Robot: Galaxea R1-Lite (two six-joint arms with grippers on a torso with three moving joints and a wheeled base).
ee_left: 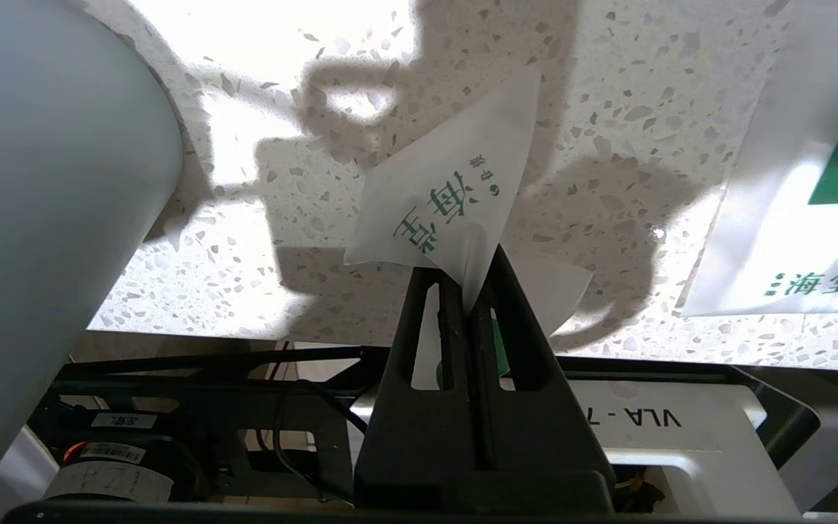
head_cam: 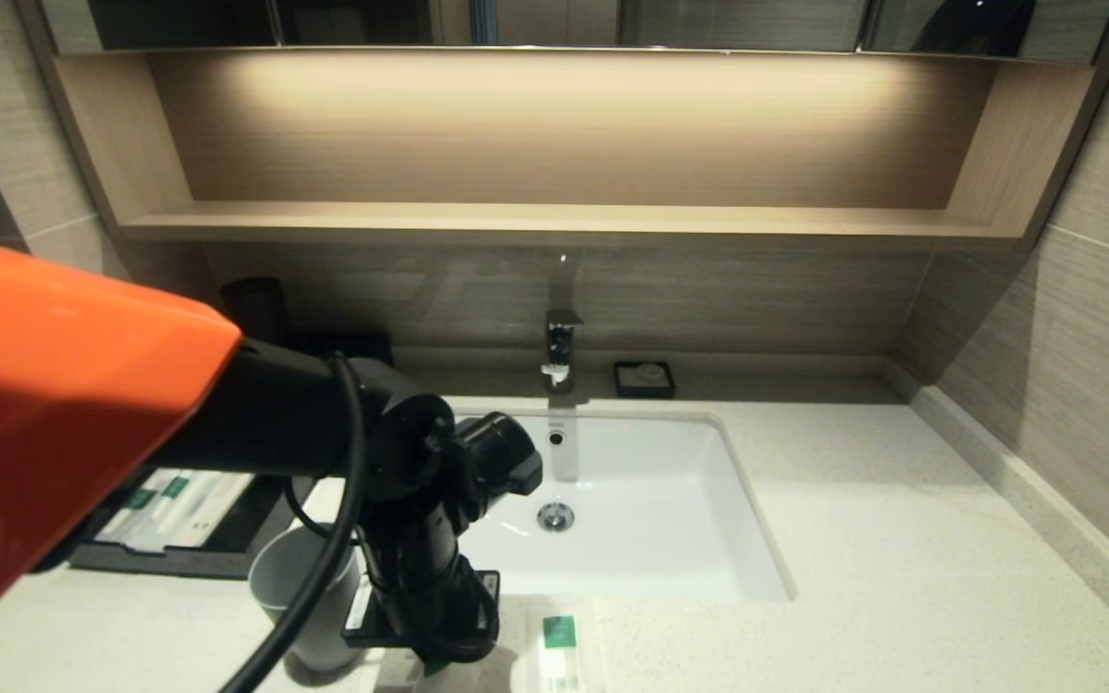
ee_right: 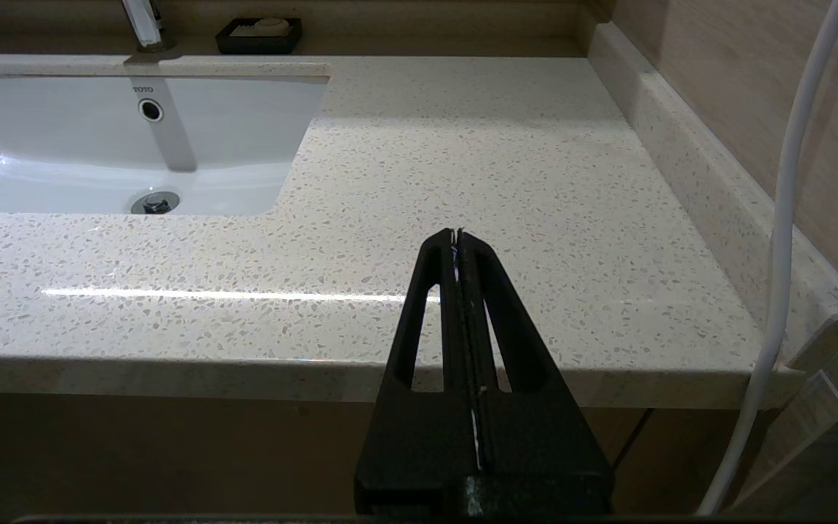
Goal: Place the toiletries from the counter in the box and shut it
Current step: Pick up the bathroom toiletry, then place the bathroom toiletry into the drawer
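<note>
reaching down over the front edge of the counter (head_cam: 901, 577), the left arm hides much of the left side in the head view. at far left the box (head_cam: 227, 539) lies open against the counter's back part, with whitish sachets with green labels (head_cam: 174, 505) already lying inside it. just in front of the box stands a grey cup (head_cam: 309, 597), partly behind the arm's cable. next comes the left gripper (ee_left: 471, 291), pointed down at the counter's front edge beside the cup; its jaws are pressed together on a corner of a sachet (ee_left: 448, 196), which sticks up crumpled from between them with green print showing. just to the right, a second sachet (head_cam: 566, 647) lies flat on the counter, in front of the sink (head_cam: 631, 500). behind the sink are the tap (head_cam: 559, 351) and a small black soap dish (head_cam: 644, 378). the right gripper (ee_right: 457, 240) hangs off the counter's front edge on the right, its jaws together and holding nothing.
</note>
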